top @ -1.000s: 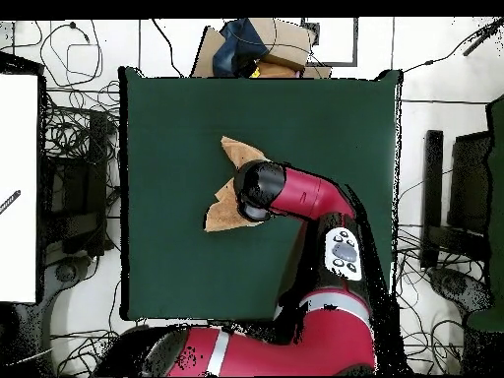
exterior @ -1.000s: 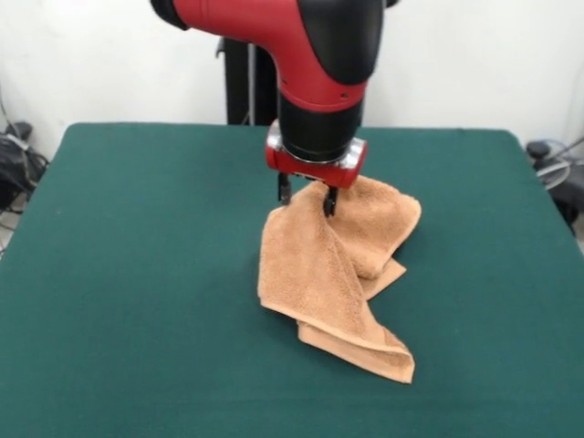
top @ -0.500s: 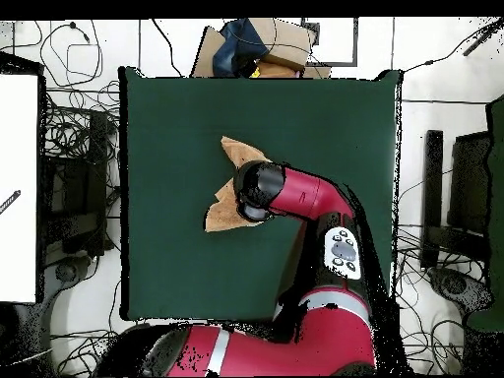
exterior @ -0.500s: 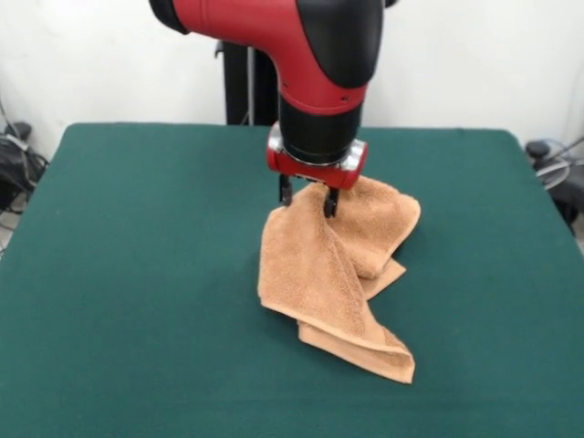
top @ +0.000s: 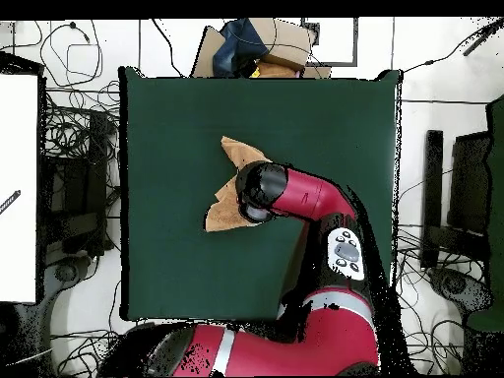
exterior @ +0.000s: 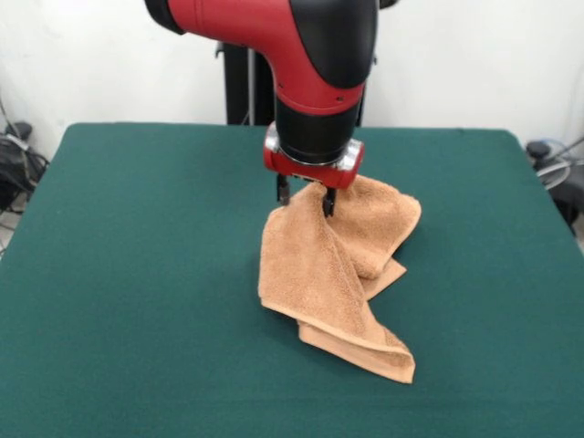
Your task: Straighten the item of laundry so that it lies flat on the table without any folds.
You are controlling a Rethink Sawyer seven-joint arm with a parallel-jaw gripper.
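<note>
The pincer (exterior: 305, 197) pinches a raised fold of the orange-brown hand towel (exterior: 324, 274), which lies crumpled and folded mid-desk (exterior: 137, 274), trailing near-right.

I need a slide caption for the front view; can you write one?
Sawyer's hand pinches the top of a folded towel on the green table.
</note>
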